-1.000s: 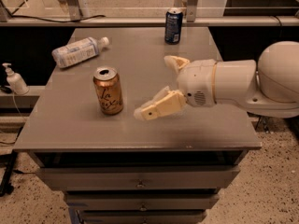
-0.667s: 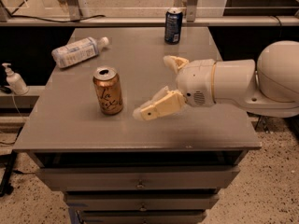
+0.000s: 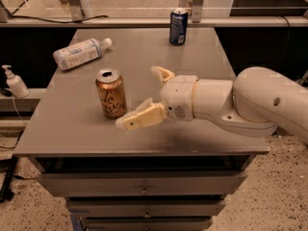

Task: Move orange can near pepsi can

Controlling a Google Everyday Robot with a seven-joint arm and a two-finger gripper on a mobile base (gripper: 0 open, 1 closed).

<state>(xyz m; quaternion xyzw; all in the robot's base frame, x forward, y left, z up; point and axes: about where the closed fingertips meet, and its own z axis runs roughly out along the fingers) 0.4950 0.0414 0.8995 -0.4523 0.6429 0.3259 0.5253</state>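
The orange can [image 3: 110, 93] stands upright on the grey table [image 3: 72, 134], left of centre, with dark script on its side and a silver top. The pepsi can [image 3: 178, 26] stands upright at the table's far edge, well behind and to the right of the orange can. My gripper [image 3: 138, 96] is open and empty, reaching in from the right just right of the orange can. Its near finger [image 3: 139, 118] lies close to the can's base, the far finger [image 3: 161, 74] behind and apart from it.
A clear plastic bottle [image 3: 79, 52] lies on its side at the table's far left. A white pump bottle [image 3: 14, 82] stands on a ledge left of the table. Drawers run below the table's front edge. A rail and posts stand behind the table.
The gripper has moved left toward the orange can, with its near finger now close beside the can's base. The cans and bottle have not moved.
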